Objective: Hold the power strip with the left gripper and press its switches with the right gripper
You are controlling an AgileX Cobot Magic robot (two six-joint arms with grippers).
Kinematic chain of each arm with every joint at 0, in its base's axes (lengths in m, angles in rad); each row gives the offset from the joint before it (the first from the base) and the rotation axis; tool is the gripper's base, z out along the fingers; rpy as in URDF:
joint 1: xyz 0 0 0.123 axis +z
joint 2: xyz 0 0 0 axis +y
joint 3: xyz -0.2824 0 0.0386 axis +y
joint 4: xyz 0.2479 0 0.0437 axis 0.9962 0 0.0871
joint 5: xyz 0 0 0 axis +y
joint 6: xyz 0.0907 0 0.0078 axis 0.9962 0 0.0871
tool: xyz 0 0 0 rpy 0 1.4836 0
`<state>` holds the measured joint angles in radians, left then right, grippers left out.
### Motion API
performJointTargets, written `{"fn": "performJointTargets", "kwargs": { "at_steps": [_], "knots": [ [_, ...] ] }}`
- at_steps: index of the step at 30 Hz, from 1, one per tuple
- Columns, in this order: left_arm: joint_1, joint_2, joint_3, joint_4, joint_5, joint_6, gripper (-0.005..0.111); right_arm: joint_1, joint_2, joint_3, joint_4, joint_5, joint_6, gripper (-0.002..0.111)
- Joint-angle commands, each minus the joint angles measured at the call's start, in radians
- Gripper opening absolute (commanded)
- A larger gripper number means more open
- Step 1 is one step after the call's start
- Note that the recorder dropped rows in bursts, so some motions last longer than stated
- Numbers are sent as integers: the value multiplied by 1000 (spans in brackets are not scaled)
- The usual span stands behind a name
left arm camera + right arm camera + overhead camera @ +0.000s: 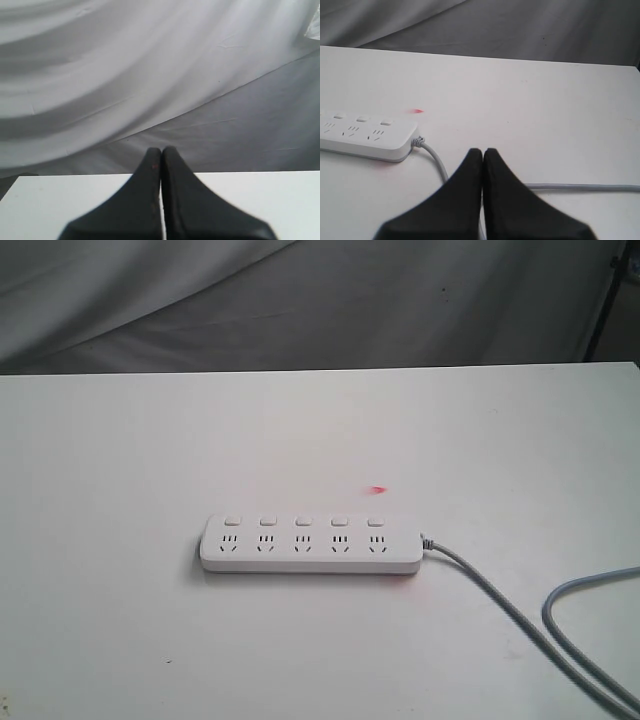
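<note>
Strip (310, 543) lies flat on the table (120, 460). Its five switches (304, 521) run in a row beside the sockets, and the cable (500, 605) leaves one end. My left claw (161, 150) is clenched, holding nothing. My right claw (483, 151) is clenched and empty, near the strip's cable end, clear of the strip.

White table (120, 620), plain top. White power strip (310, 545) lies flat near the middle w/ 5 sockets. Grey cable (500, 605) runs from its right end across the top. Small red spot (377, 490) just behind strip.
</note>
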<state>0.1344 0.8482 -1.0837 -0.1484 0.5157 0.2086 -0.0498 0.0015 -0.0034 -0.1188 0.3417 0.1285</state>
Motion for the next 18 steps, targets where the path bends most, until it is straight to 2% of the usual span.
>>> {"fn": "performJointTargets", "kwargs": {
  "at_steps": [1, 7, 11, 18],
  "knots": [
    [-6, 0, -4, 18, -18, 5, 0, -8, -1, 3, -7, -1, 2, 0],
    [-6, 10, -4, 156, -10, 5, 0, -8, -1, 3, -7, -1, 2, 0],
    [-6, 27, -4, 43, 47, 23, 0, -8, -1, 3, -7, -1, 2, 0],
    [-6, 60, -4, -146, 68, 288, 0, -8, -1, 3, -7, -1, 2, 0]
  ]
}}
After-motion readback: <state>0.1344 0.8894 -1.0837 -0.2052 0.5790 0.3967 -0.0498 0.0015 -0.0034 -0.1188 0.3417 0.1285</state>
